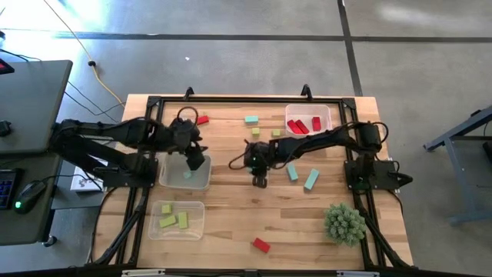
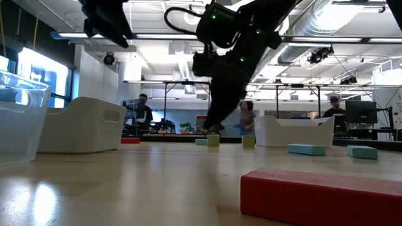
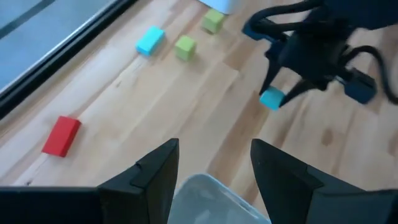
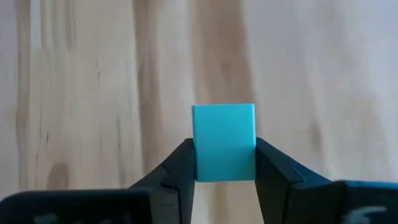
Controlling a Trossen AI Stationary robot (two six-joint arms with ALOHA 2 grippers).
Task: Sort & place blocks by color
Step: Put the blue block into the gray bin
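Observation:
My right gripper (image 1: 260, 181) hangs over the table's middle, shut on a teal cube (image 4: 224, 140), which the left wrist view also shows (image 3: 272, 98). My left gripper (image 1: 196, 162) stands open above a white tray (image 1: 173, 182) at the left, which holds one teal block (image 1: 187, 175); its fingers (image 3: 155, 171) are bare over the tray's rim (image 3: 205, 190). Loose blocks lie flat on the wood: red (image 1: 202, 120), teal (image 1: 251, 120), yellow-green (image 1: 275, 133), two teal bars (image 1: 292, 172) (image 1: 310, 179), and a red one (image 1: 261, 245) near the front. My right gripper pinches the teal cube by two opposite side faces (image 4: 200, 163) between its two fingers. The fingers slant down from the table's right side. The cube's far half sticks out past the fingertips, and it hangs a little above the wood.
A white tray (image 1: 327, 114) with red blocks stands at the back right. Another tray (image 1: 198, 223) with yellow-green blocks is at the front left. A spiky green plant ball (image 1: 344, 223) sits at the front right. Bare wood lies between the trays.

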